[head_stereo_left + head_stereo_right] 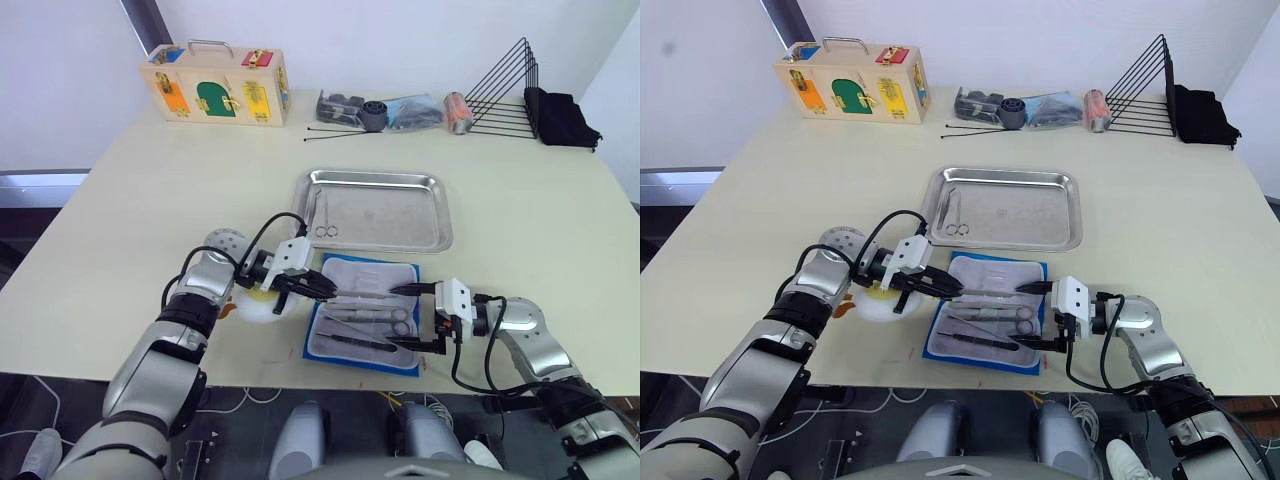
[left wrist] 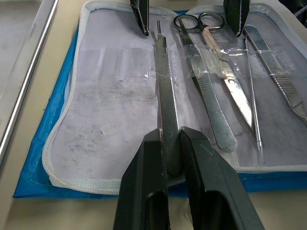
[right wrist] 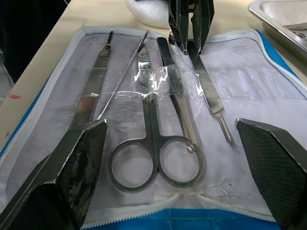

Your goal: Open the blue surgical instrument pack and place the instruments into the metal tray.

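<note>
Gripping the flat scalpel handle (image 2: 166,110) at its near end, your left pincer (image 2: 173,158) is closed on it over the open pack (image 1: 365,312), while your right pincer (image 3: 170,158) hangs wide open and empty at the pack's other end, just above the scissors (image 3: 156,143). One pair of scissors (image 1: 322,215) already lies in the tray (image 1: 378,208), just beyond the pack on the table (image 1: 150,200). Pull carefully, I'd judge: the clear strap across the tools could snag the handle and drag the unpinned pack along, or the thin steel could slip from such a narrow bite.
</note>
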Available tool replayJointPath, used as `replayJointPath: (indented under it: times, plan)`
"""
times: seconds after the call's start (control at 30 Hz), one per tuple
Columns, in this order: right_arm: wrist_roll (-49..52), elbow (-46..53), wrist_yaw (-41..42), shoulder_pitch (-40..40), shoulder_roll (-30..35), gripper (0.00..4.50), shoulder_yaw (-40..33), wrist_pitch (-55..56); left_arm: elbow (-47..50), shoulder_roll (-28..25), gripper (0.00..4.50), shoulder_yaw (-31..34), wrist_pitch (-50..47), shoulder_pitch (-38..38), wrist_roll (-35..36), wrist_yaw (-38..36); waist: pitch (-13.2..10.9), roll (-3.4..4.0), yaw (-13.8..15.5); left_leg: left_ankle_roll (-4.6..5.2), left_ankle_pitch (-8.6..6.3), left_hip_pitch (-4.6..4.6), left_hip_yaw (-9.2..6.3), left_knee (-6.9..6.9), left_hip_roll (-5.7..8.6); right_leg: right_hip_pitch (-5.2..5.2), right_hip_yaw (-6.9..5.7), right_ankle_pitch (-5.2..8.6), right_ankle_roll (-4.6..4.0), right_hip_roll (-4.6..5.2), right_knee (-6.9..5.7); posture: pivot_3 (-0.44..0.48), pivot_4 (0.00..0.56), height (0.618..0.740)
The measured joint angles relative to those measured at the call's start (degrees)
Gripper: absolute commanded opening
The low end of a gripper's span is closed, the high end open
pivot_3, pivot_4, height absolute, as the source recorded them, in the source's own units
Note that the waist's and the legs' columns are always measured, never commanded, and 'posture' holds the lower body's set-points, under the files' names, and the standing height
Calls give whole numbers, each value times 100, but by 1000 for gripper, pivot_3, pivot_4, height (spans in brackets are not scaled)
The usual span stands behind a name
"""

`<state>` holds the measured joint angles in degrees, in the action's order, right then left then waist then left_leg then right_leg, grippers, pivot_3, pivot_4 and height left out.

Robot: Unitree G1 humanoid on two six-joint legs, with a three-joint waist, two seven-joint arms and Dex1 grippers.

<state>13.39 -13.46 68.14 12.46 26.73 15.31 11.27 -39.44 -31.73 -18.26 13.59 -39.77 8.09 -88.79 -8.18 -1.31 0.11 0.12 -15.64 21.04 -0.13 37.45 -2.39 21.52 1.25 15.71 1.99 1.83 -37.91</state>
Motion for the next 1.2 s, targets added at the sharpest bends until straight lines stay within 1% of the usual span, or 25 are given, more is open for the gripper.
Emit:
replayJointPath:
  times: [0.27,0.57,0.77,0.93,1.0,1.2]
  plan:
    - [0,0,0,4,1,4500,1,-14,171,10,160,19,-222,-1,-103,46,1,-1,-3,0,0,1,-1,0,0,0,0,0,0,0,0,0,150,740]
    - [0,2,11,21,0,4500,13,-30,759,-34,160,-29,-873,-2,-263,64,-2,-7,-20,0,0,5,-2,0,0,1,-1,0,0,0,2,0,150,740]
    - [1,11,15,35,-3,4500,25,-73,1493,-75,160,-210,-1731,-116,-462,65,-8,-21,-38,0,0,9,-5,0,0,2,-3,0,0,0,4,0,150,740]
    - [1,34,9,38,-14,4500,47,-73,2023,-302,160,-276,-2329,-176,-561,50,-10,-23,-72,0,0,14,-10,0,0,4,-6,0,0,0,6,0,150,740]
    - [0,34,3,38,-13,4500,46,-75,2173,-422,160,-306,-2468,-215,-602,42,-12,-25,-72,0,0,15,-9,0,0,4,-6,0,0,1,6,0,150,740]
    - [1,34,-1,38,-19,4500,46,-76,2451,-562,160,-326,-2765,-252,-622,20,-13,-26,-73,0,0,14,-11,0,0,4,-7,1,0,0,5,0,150,740]
